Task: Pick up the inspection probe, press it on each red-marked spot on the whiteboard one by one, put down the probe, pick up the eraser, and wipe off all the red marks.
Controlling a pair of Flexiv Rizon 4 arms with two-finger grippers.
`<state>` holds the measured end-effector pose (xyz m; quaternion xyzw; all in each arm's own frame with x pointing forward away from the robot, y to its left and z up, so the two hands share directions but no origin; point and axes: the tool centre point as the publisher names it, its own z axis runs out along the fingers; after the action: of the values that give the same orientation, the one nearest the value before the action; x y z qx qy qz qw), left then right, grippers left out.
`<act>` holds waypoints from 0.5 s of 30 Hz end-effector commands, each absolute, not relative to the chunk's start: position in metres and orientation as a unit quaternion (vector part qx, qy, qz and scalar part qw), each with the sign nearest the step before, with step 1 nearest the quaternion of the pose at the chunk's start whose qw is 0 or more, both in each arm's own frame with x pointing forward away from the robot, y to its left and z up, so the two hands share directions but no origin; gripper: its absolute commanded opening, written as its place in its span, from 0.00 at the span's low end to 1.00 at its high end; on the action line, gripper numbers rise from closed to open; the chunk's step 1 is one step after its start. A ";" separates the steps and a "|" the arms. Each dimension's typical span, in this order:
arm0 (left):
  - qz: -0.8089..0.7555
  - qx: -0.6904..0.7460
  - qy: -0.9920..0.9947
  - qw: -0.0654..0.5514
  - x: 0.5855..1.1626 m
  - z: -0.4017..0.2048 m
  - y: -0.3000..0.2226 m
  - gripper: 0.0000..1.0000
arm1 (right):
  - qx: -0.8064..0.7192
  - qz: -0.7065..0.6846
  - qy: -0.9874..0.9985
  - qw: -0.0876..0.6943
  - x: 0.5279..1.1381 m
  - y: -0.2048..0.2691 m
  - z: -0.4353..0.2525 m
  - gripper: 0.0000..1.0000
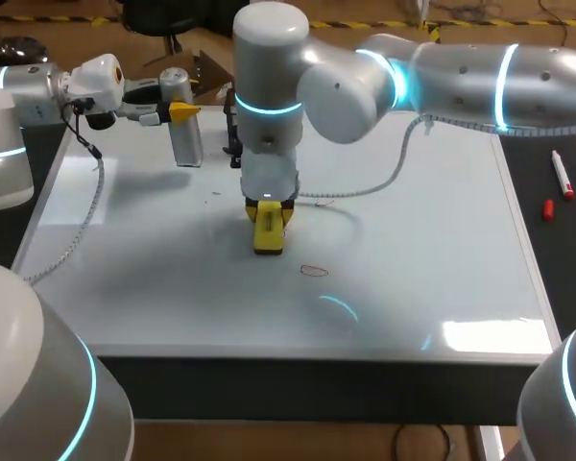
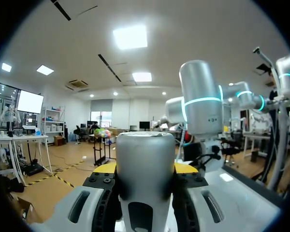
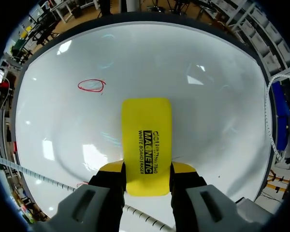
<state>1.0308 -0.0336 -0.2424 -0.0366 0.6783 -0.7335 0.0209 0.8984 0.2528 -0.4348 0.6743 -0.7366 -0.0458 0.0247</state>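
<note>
Right pincer point(image 3: 147, 167) clamps the black-lettered yellow eraser point(image 3: 147, 135) over the whiteboard point(image 3: 208, 121); left pincer point(image 2: 146, 167) clasps the probe point(image 2: 145, 150)

Printed in black on the yellow back of the eraser point(image 3: 146, 145), gripped in the right pincer point(image 3: 146, 170): three lines of lettering running lengthwise, the middle line boldest and in capitals, the outer two smaller. In the head view, too small to make out on the same eraser. Drawn by hand on the whiteboard point(image 3: 208, 121), ahead of the eraser and apart from it: a single red oval point(image 3: 92, 85) with faint scribble inside.
</note>
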 end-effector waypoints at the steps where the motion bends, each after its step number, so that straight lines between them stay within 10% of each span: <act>1: -0.734 -0.036 0.678 0.022 1.030 -0.242 -0.034 0.00 | 0.667 -0.051 -0.743 0.022 0.895 0.236 -0.466 0.00; 15: -0.734 -0.036 0.678 0.022 1.030 -0.242 -0.034 0.00 | 0.652 -0.051 -0.756 0.030 0.893 0.221 -0.470 0.00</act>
<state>1.0308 -0.0337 -0.2424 -0.0366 0.6783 -0.7335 0.0209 0.8961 0.2254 -0.4345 0.6509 -0.7567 -0.0521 0.0312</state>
